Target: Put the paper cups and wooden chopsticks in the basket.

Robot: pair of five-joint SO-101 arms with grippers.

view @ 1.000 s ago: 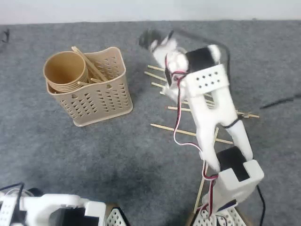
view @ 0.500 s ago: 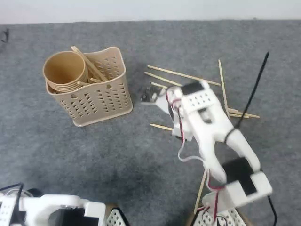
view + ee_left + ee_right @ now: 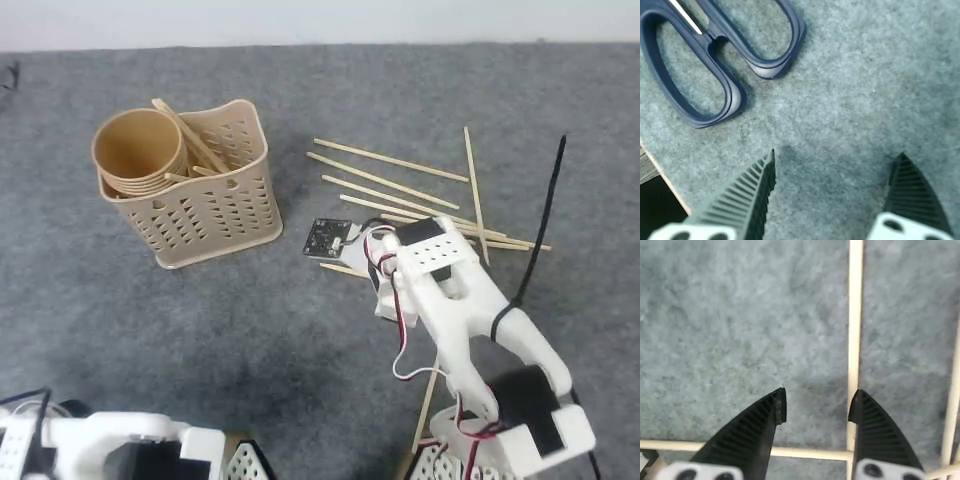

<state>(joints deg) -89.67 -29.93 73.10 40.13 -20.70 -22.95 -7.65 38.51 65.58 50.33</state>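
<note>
A beige basket (image 3: 215,215) stands at the left and holds a stack of paper cups (image 3: 138,150) and a few wooden chopsticks (image 3: 190,135). Several more chopsticks (image 3: 390,160) lie scattered on the grey carpet to its right. My right arm (image 3: 440,280) is bent low over the nearest of them. The right gripper (image 3: 818,397) is open just above the carpet, with one chopstick (image 3: 855,315) running along its one fingertip and another chopstick (image 3: 805,453) crossing beneath. My left gripper (image 3: 836,162) is open over bare carpet, nothing between its fingers.
Blue scissors (image 3: 715,65) lie on the carpet close to the left gripper. The left arm (image 3: 110,440) rests folded at the front left corner. One chopstick (image 3: 430,400) lies beside the right arm's base. A black cable (image 3: 540,230) rises at the right.
The right arm has swung from the far chopsticks toward the front and dropped low over the nearer ones. Basket, cups and left arm have stayed put.
</note>
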